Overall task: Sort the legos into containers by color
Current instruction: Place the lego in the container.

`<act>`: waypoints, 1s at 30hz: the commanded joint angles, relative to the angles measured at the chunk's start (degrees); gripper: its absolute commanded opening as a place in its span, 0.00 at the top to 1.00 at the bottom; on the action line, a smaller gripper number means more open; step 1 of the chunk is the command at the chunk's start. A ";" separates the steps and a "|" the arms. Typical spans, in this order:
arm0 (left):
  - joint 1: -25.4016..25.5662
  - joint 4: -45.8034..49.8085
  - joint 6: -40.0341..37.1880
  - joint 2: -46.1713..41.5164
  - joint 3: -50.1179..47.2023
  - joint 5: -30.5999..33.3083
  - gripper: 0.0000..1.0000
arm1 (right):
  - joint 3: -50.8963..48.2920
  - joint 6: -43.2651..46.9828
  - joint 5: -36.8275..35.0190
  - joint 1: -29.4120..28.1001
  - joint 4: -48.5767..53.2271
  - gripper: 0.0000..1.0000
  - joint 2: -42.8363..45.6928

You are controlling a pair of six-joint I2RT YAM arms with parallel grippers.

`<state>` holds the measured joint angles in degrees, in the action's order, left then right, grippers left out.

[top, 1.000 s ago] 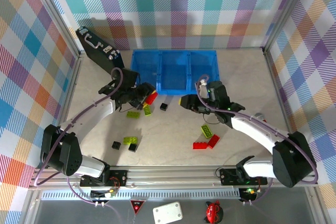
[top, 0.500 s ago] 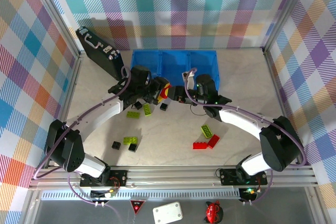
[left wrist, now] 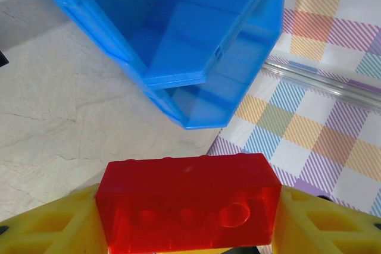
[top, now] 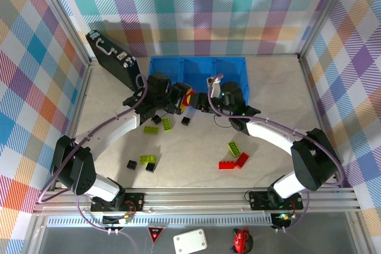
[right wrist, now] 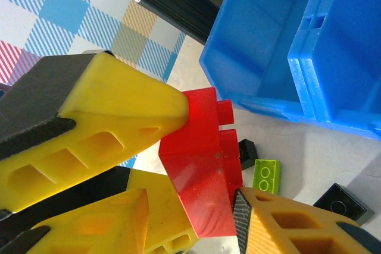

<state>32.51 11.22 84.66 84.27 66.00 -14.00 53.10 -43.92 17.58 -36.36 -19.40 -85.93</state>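
- Both arms reach forward and inward, wrists almost meeting.
- Left gripper point(left wrist: 187, 221) clamps a red lego point(left wrist: 184, 188) by its ends.
- Right gripper point(right wrist: 211, 153) fingers are open around that lego.

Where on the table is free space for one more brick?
Bare table right of the blue tray, and mid-table between black brick and green brick. Crowded before the tray: left gripper, holding red brick, meets right gripper.
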 commanded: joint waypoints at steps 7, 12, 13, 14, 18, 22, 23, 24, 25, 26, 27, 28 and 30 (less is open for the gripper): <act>1.90 -1.47 1.53 -4.09 0.72 -3.32 0.40 | 1.70 2.35 -7.41 -0.42 0.43 0.54 -0.12; 1.94 -1.56 1.73 -4.37 0.62 -3.23 0.40 | 1.68 3.22 -9.12 -0.38 1.46 0.54 0.31; 1.92 -1.62 1.77 -4.45 0.62 -3.23 0.40 | 1.61 3.27 -9.30 -0.38 1.47 0.54 0.37; 1.93 -1.64 1.82 -4.46 0.62 -3.23 0.40 | 1.56 3.38 -9.39 -0.38 1.41 0.54 0.48; 1.90 -1.64 1.84 -4.61 0.62 -3.11 0.40 | 1.01 3.92 -9.83 -0.38 1.19 0.60 1.07; 1.94 -1.73 1.91 -3.96 0.84 -3.62 0.38 | 0.47 4.38 -7.00 -0.38 -2.29 0.65 1.60; 1.94 -1.82 1.87 -3.73 0.93 -3.75 0.37 | 0.49 4.46 -6.69 -0.34 -2.44 0.66 1.72; 1.92 -1.91 1.80 -3.43 1.04 -4.01 0.35 | 0.62 4.63 -6.75 -0.38 -2.15 0.68 1.93; 1.94 -1.91 1.82 -3.33 1.06 -4.09 0.33 | 0.76 4.85 -7.05 -0.37 -1.61 0.69 2.19; 1.87 -1.83 1.73 -3.15 1.06 -4.13 0.30 | 0.94 5.14 -7.57 -0.38 -0.70 0.70 2.49; 1.94 -1.58 1.67 -3.06 1.06 -4.11 0.28 | 1.15 5.65 -8.29 -0.31 0.40 0.70 2.90; 1.94 -1.31 1.49 -3.06 0.96 -4.02 0.25 | 1.29 6.19 -8.80 -0.29 1.37 0.71 3.25; 1.85 -0.40 0.83 -3.06 0.89 -3.69 0.21 | 1.99 7.62 -9.40 0.03 3.83 0.71 3.82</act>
<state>33.52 10.37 85.95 82.21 65.98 -15.70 53.69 -38.39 10.02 -36.91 -17.96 -84.53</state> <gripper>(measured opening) 0.776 0.294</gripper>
